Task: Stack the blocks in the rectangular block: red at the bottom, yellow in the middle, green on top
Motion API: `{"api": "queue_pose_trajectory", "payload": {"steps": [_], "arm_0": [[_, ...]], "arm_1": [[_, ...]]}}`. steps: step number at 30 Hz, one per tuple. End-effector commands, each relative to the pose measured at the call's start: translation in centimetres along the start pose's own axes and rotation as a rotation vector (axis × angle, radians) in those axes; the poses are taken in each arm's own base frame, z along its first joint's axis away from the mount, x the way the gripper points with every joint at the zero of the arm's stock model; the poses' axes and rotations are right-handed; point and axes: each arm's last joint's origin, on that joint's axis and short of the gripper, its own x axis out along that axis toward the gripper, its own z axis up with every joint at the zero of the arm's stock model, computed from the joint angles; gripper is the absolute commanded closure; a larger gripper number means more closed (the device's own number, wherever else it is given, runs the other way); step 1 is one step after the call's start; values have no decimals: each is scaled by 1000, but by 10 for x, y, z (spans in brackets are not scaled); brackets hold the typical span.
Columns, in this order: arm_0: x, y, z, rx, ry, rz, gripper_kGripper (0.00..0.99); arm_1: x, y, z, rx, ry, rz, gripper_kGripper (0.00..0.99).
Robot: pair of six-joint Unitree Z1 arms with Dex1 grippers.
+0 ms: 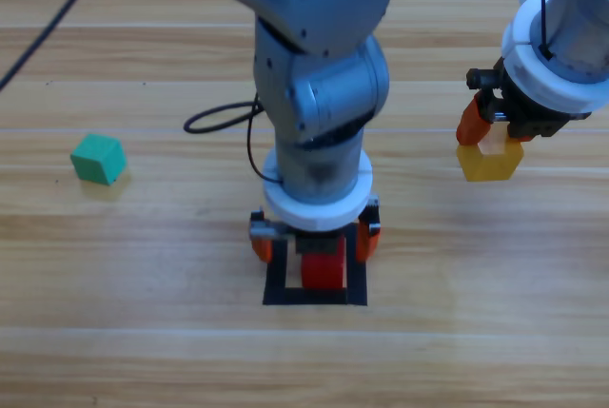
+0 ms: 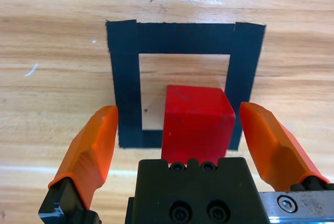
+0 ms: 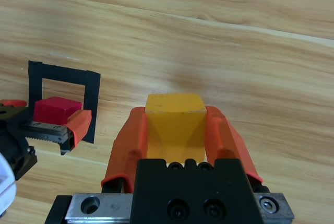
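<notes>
Item 1, left hand [image 2: 177, 145]: released, jaws spread either side of the red cube [image 2: 197, 122], touching neither. Red cube sits inside the tape square [image 2: 128, 78], crowding the frame's right strip. Item 2, right hand [image 3: 175, 130]: off to the side, well apart, clenched on the yellow cube [image 3: 174, 117], clear of the table [image 1: 143, 351]. Item 3, green cube [image 1: 98, 159]: farthest out on the opposite side, loose. Handling judgement: lift the left hand straight up so neither jaw nudges red, then bring yellow squarely above.
</notes>
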Motion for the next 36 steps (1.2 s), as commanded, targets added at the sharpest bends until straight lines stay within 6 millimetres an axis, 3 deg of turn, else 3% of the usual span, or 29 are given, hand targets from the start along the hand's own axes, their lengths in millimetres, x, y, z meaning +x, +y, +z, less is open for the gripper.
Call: {"api": "queue_pose_trajectory", "payload": {"steps": [1,4,6,8,15,21,27,36], "arm_0": [[-91,3,7,-7,-117,-135,0],[-150,19,14,-27,-200,-211,0],[-186,42,14,-50,-257,-250,0],[-203,77,18,-97,-276,-209,0],[-196,158,35,-139,-284,-47,0],[-194,201,45,-81,-300,21,2],[-201,256,19,-37,-430,-67,2],[-185,267,26,86,-393,-80,2]], "arm_1": [[26,1,-1,22,52,-67,990],[22,5,-4,33,53,-68,990],[21,10,-4,39,56,-71,990],[23,21,-6,42,79,-88,990],[28,65,-18,40,142,-109,990],[35,106,-19,21,160,-113,990],[49,131,-23,2,168,-114,990],[60,151,-31,-25,173,-106,990]]}}
